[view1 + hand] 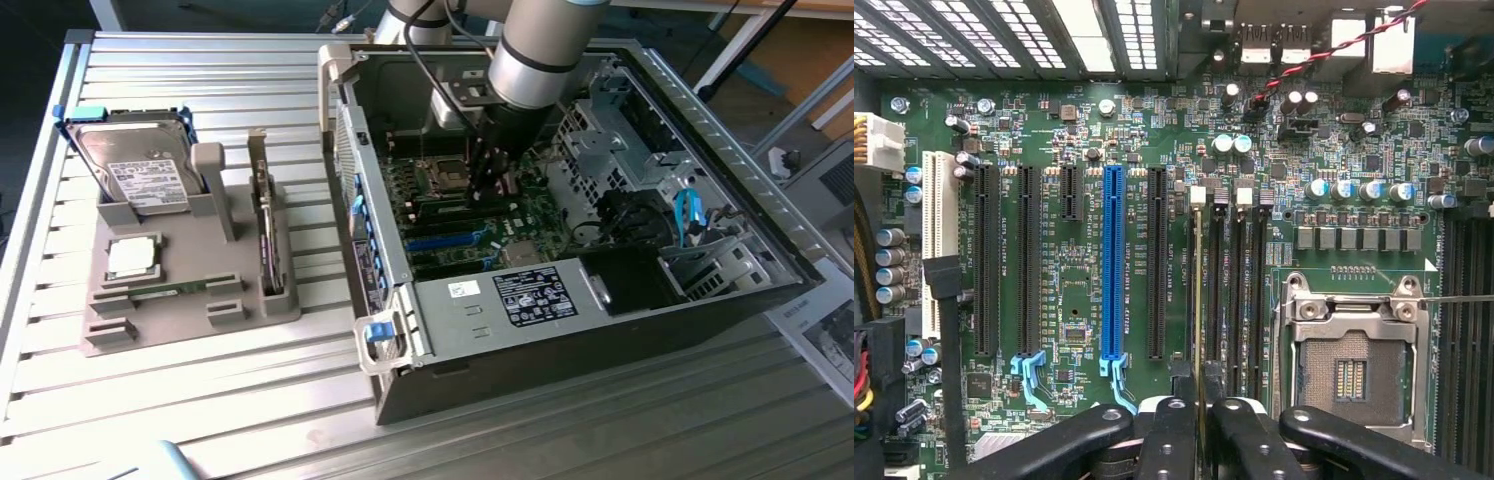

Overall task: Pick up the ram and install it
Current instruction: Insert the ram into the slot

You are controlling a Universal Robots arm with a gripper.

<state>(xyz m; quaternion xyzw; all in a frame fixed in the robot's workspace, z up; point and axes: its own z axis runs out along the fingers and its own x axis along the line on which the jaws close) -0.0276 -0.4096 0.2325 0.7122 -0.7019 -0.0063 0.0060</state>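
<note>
Open computer case (pixel 350 150) is entered from above; passage is bounded by its walls. Centre right of the exterior view is crowded by drive cage (pixel 607 130) and blue cable (pixel 689 215). Gripper (pixel 1199 430), clamped on the ram (pixel 1199 300), is flanked by memory slots (pixel 1239 290) and low processor socket (pixel 1351 370).

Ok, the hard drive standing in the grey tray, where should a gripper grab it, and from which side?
Take the hard drive by its upper part, coming down from above. It stands on edge in the grey tray, whose supports cover its lower part, leaving the top free. Its broad flat faces lie close together, so a pinch across them should probably hold it.
</note>
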